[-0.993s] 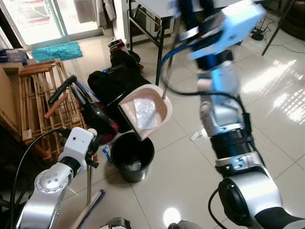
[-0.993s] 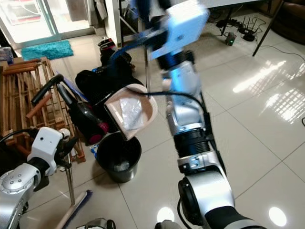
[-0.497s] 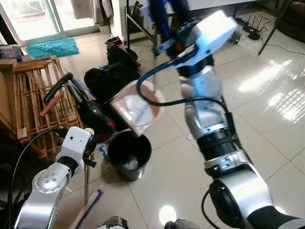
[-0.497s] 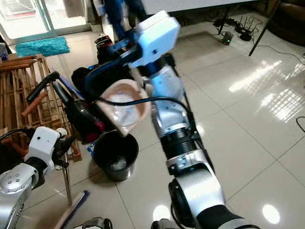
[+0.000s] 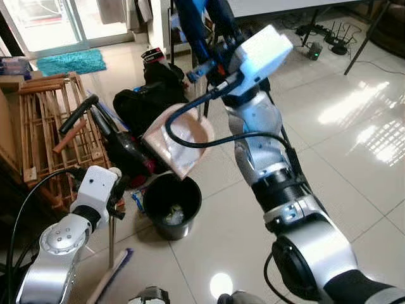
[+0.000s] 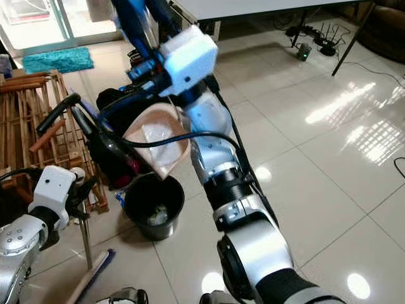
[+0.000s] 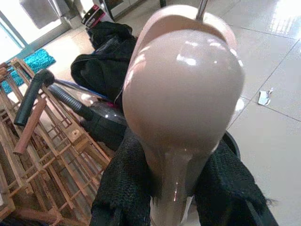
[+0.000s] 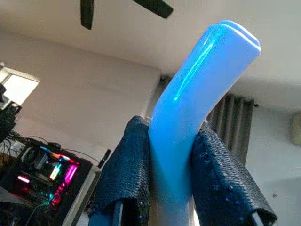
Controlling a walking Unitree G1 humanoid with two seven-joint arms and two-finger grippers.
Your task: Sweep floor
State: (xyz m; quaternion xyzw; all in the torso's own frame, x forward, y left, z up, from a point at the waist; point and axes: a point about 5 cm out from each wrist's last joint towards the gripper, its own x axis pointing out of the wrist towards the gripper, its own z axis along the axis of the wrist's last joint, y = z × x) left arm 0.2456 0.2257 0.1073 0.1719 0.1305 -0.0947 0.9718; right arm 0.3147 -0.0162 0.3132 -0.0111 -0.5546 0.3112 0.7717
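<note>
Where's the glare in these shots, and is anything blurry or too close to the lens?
Eye views: window glare streaks the glossy floor, and a lamp spot shines near the bottom edge. Left wrist view: the broom handle's rounded end looms close, soft, with small highlights. Right wrist view: the blue dustpan handle glows brightly against a dim ceiling; the fingers gripping it are slightly out of focus.

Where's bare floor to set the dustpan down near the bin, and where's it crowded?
Free: the glossy tiles on the robot's right of the black bin, out toward the table legs. Also a narrower strip of tile in front of the bin. Crowded: the bin's left and far side, packed with a vacuum, black bags and a wooden rack.
</note>
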